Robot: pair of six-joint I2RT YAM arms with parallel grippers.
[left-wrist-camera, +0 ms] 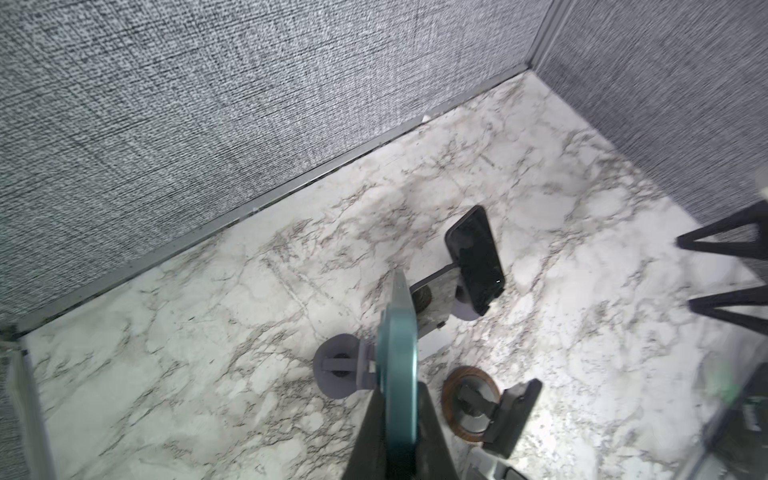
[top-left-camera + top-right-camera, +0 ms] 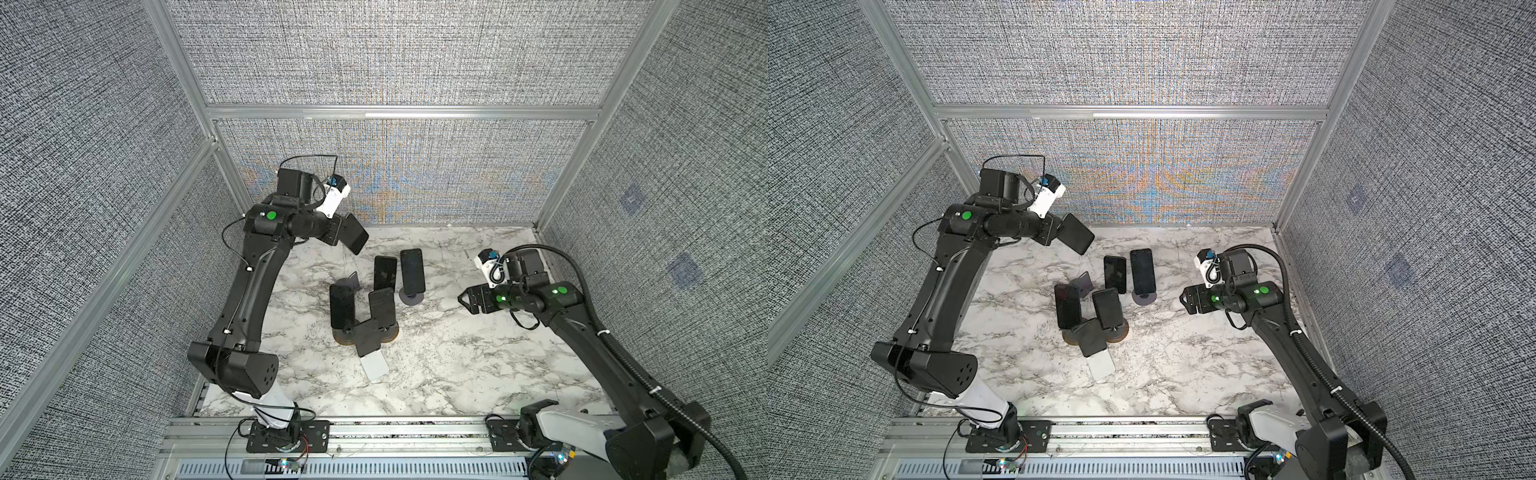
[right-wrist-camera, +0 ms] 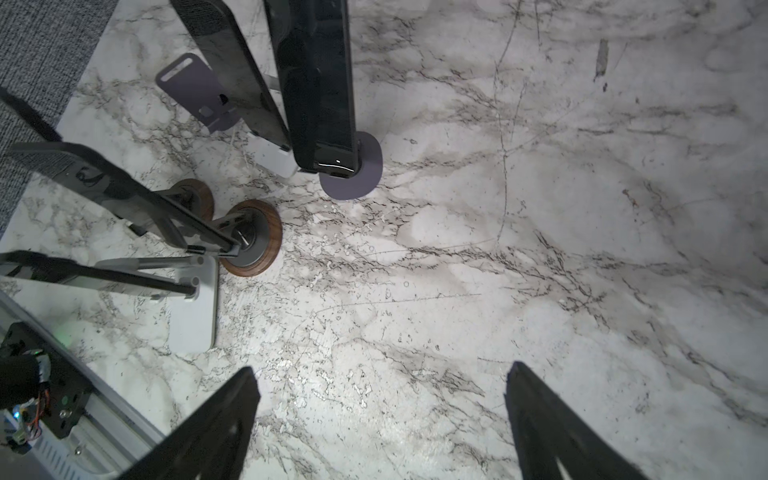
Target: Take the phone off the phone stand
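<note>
L claw [image 2: 345, 233] clenched on phone [image 2: 357, 236], tips hidden by it; R claw [image 2: 462, 298] wide, empty.

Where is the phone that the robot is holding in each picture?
In a top view: the held phone is up and left of the middle.
In a top view: the same place.
Left wrist: edge-on and teal, close to the camera, clamped between the jaws.
Right wrist: not in it.
Shared landmark: the black phone on the round grey stand.
</note>
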